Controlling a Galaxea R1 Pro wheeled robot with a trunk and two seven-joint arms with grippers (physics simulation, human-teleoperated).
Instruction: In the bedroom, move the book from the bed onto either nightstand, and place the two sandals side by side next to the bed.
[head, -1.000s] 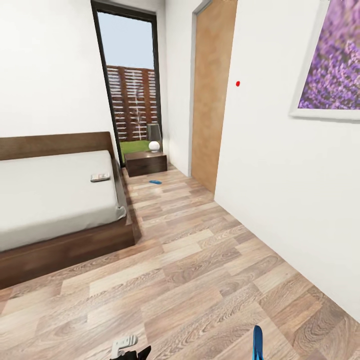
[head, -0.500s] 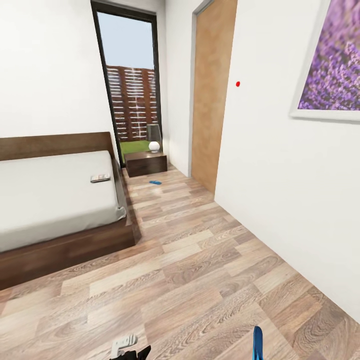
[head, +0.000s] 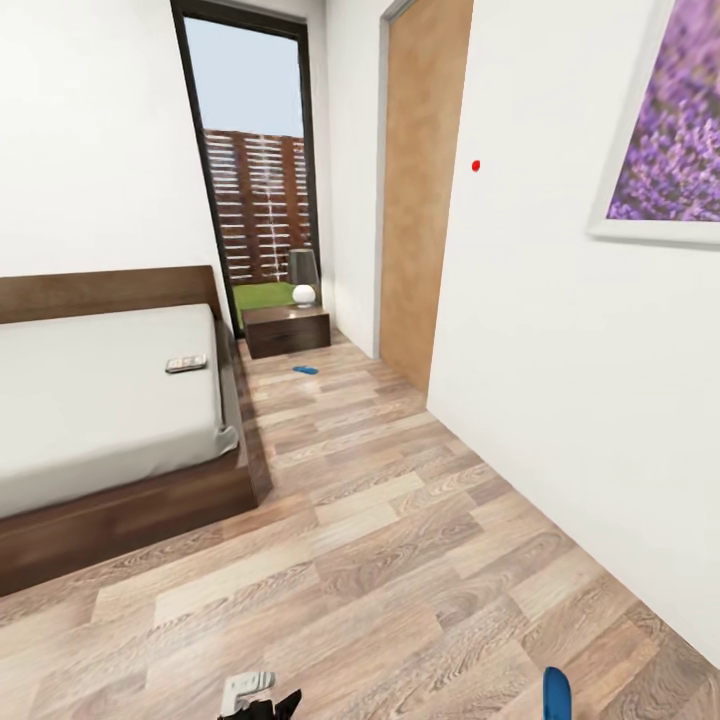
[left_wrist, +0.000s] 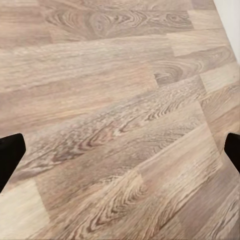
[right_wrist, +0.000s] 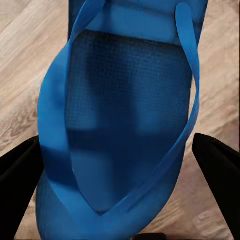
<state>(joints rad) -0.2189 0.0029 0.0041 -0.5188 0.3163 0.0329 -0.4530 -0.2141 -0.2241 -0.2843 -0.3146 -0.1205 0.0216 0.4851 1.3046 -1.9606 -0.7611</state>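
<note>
The book (head: 186, 363) lies near the right edge of the bed (head: 90, 400), on its pale mattress. Past the bed's head, by the window, stands the dark nightstand (head: 287, 331). One blue sandal (head: 305, 370) lies on the wood floor in front of it. The other sandal (right_wrist: 125, 120) fills the space between my right gripper's (right_wrist: 120, 172) fingers, which are shut on it. Its blue tip (head: 556, 694) pokes up at the head view's lower edge. My left gripper (left_wrist: 120, 152) is open over bare floor and also peeks in low in the head view (head: 255, 700).
A grey lamp with a white ball base (head: 303, 276) stands on the nightstand. A wooden door (head: 420, 190) and a white wall with a lavender picture (head: 670, 130) close the right side. A wide strip of plank floor (head: 400, 540) runs between bed and wall.
The whole head view has shifted, so the camera has moved. The held sandal's tip now shows lower and further right. The book and the floor sandal lie as before.
</note>
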